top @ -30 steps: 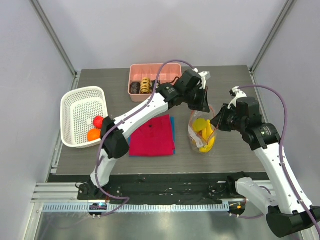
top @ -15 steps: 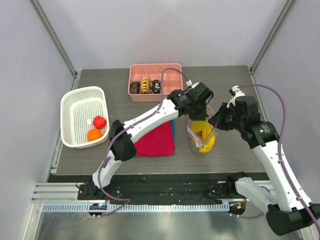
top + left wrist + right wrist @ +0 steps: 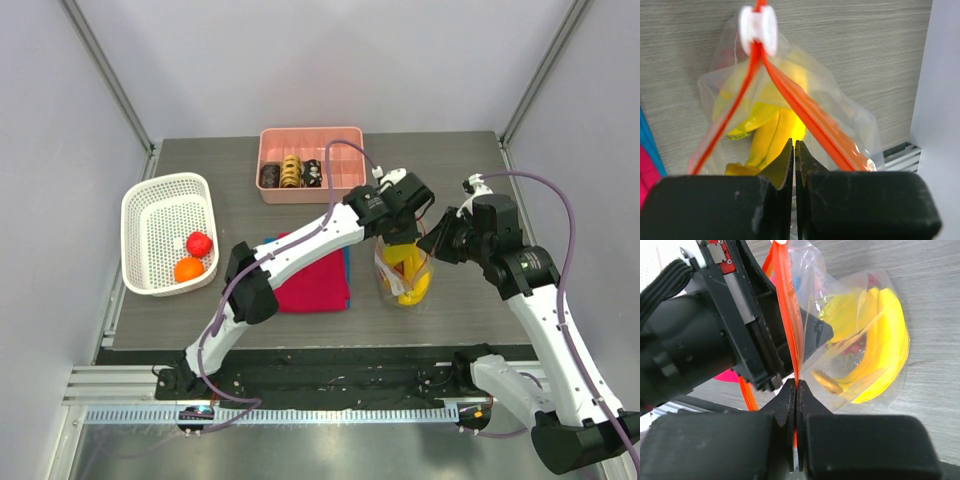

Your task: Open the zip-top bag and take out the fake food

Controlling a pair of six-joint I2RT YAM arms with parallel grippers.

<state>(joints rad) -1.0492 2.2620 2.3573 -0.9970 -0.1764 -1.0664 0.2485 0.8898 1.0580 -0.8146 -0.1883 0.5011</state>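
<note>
Grey wood-grain table (image 3: 470,160) fills the floor of a white-walled booth, and your two arms meet over its right half. The bag (image 3: 384,265) stands there, just right of the folded red shirt (image 3: 320,285), with its mouth turned upward and spread.

Your right claw (image 3: 795,390) is pinched tight on the bag's orange zip strip (image 3: 790,325); the strip runs straight down into the closed tips. The clear plastic hangs from that grip, and the yellow banana (image 3: 887,335) curves inside it. Something small and red shows beside the banana, too blurred by the plastic to name.

Your left claw (image 3: 794,150) has its fingers pressed together. It points down between the two orange strips that fan out from the white slider (image 3: 757,25), right over the banana. You cannot see anything caught between its tips, and whether they touch the banana is not clear.

Over on the left side, well apart from the bag, the white basket (image 3: 165,181) holds a red fruit (image 3: 199,243) and an orange ball (image 3: 187,269), side by side. At the back edge sits the pink tray (image 3: 285,197), with brown and dark rings in its left compartments.
</note>
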